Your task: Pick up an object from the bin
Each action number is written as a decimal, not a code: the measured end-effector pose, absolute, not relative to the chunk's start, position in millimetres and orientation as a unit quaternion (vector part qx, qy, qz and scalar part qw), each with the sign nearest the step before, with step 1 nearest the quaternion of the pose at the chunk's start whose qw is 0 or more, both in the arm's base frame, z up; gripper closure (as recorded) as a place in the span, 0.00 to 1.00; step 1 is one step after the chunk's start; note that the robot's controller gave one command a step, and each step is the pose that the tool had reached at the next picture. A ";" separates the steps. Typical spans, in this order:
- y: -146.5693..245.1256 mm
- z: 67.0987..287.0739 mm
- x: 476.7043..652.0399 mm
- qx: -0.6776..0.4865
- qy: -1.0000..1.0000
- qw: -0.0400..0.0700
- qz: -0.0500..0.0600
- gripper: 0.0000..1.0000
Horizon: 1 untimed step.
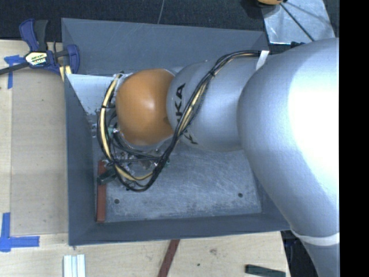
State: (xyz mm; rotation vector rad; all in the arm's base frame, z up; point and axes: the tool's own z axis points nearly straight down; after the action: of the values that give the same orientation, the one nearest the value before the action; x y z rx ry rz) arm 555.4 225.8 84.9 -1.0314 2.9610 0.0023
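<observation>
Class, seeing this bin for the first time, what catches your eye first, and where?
The bulky silver arm reaches in from the right, covering much of the grey bin. Its round orange wrist cover hangs over the bin's left half, black and yellow cables looping beneath. A reddish-brown strip lies along the floor's left edge.

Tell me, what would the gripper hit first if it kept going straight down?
Probably the bin's grey floor at its left side, beside a brown strip. The gripper sits low under the orange cover, so depth is unclear.
</observation>
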 end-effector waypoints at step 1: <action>225.7 84.8 555.4 -0.329 0.944 0.003 0.001 1.00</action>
State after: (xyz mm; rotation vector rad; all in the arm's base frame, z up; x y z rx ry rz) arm 555.4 225.7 84.8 -1.0309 2.9613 0.0024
